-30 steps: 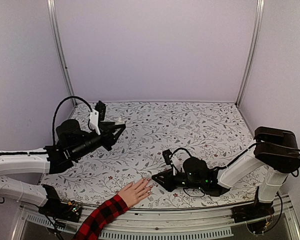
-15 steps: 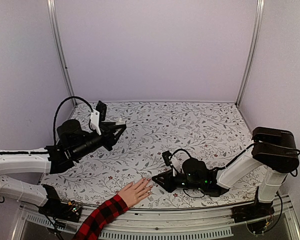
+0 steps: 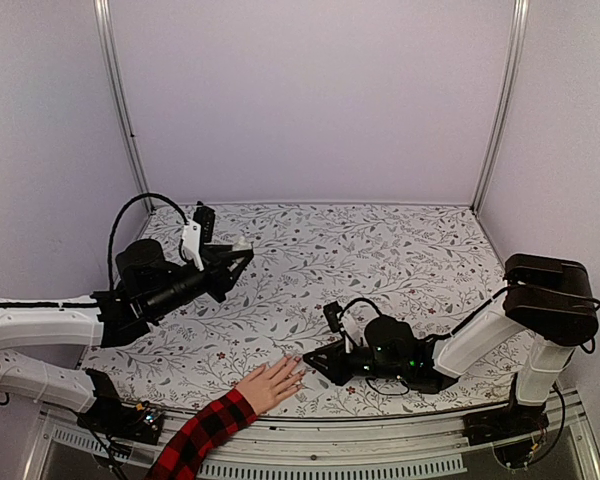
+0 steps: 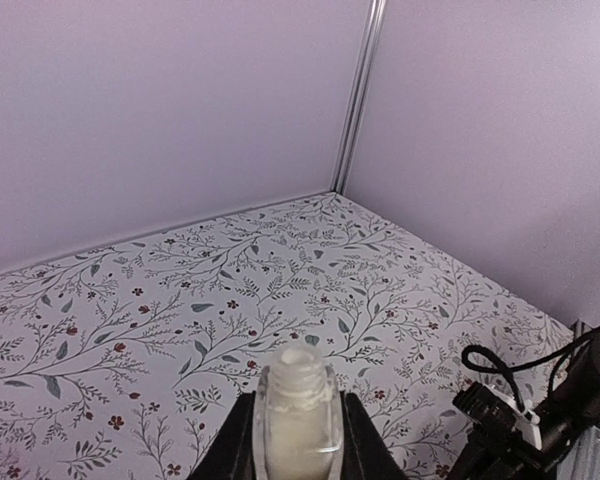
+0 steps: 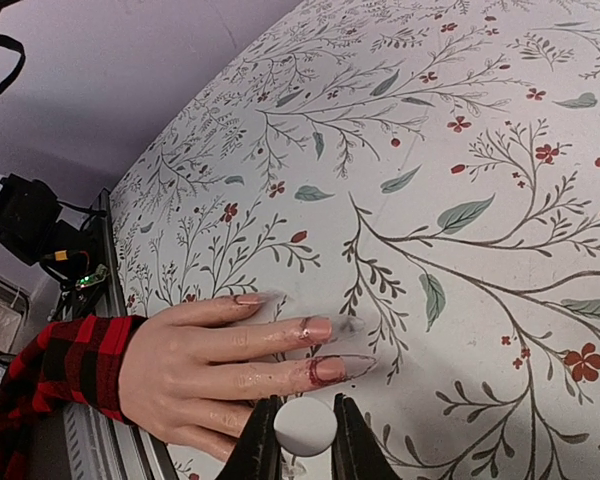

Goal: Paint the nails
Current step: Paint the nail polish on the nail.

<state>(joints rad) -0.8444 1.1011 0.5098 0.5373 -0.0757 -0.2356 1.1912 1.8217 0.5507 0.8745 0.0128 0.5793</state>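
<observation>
Nails: tiny glossy plates at the fingertips. The two on the longest fingers carry pinkish-red polish, and one is smeared onto the skin.
Handling: likely stiff, slick and very small, set in soft living skin. There is nothing to grip, so only a light brush stroke from cuticle to tip seems called for.
Human hand: lies flat, palm down, with the fingers spread. A red-and-black plaid sleeve sits at the wrist.
Right gripper: just beside the fingertips, low over the hand's outer fingers. Its fingers are clamped on a round white brush cap; the bristles are not visible.
Left gripper: well apart from the hand, on the side away from the brush. It is closed around an uncapped polish bottle, which stands upright.
Floral tablecloth: lies under the hand and extends beyond the fingertips.
</observation>
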